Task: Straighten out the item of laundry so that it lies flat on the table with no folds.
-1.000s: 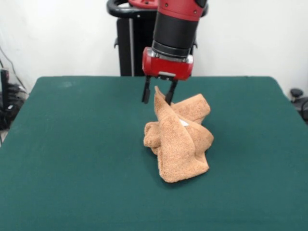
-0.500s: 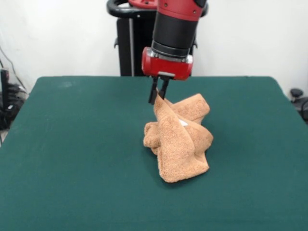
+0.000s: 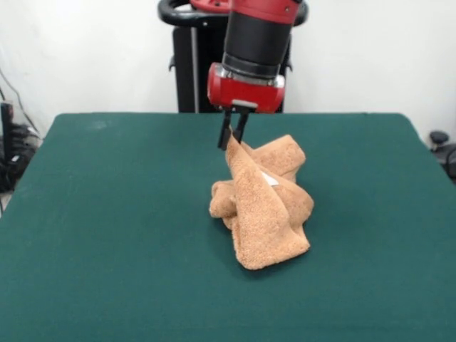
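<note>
Green surface (image 3: pixel 107 214) | towel (image 3: pixel 263 206) bunched mid-frame, peak at top | hand (image 3: pixel 233 137) directly above, clenched on peak | bulk hangs lower right of hand

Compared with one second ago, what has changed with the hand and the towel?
The red and black hand closed its open fingers on the peaked corner of the crumpled tan-orange terry-cloth towel, then rose slightly, drawing that corner upward. The rest of the towel stays bunched at the same spot on the dark green table.
</note>
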Available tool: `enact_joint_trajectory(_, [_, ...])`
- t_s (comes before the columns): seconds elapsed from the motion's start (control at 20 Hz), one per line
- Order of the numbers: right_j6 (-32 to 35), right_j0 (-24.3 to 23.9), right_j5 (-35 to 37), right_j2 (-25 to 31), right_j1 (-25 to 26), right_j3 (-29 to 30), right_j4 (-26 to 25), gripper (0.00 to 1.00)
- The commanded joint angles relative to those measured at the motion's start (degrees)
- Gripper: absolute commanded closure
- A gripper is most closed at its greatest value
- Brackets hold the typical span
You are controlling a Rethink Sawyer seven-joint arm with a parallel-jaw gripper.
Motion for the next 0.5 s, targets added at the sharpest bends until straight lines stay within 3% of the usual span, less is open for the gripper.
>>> enact_joint_trajectory(0.05, [6.4, 0.4, 15.1, -1.8, -10.3, 0.0, 1.4, 1.00])
enact_joint_trajectory(0.2, [5.3, 0.3, 20.2, -1.9, -13.0, -0.7, 1.1, 1.00])
enact_joint_trajectory(0.5, [4.9, -1.0, 21.1, -1.2, -13.4, -1.3, -0.3, 1.00])
